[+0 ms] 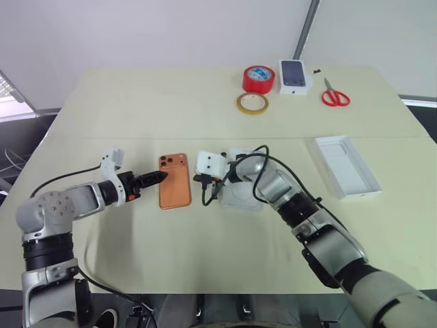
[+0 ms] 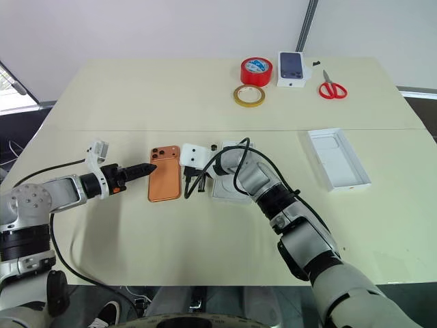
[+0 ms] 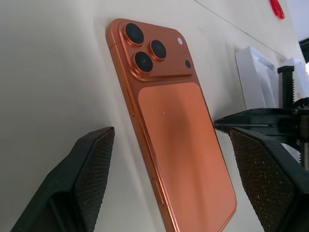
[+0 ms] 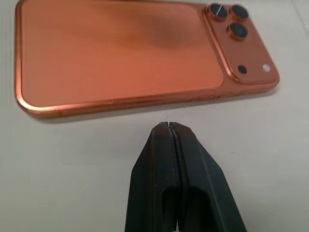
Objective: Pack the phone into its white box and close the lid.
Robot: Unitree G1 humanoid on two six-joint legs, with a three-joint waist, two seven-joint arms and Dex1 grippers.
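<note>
The orange-copper phone lies back up on the cream table, its lens cluster at the far corner. My left gripper is at its left long edge, open; in the left wrist view the two fingers stand wide apart with the phone ahead of them. My right gripper is shut with nothing in it, its tips just short of the phone's right long edge. A white box lies partly under my right forearm. Far right lies the shallow white lid, hollow side up.
At the table's far side stand a red tape roll, a tan tape ring, a small white box with a phone picture and red scissors. A black cable loops over my right wrist.
</note>
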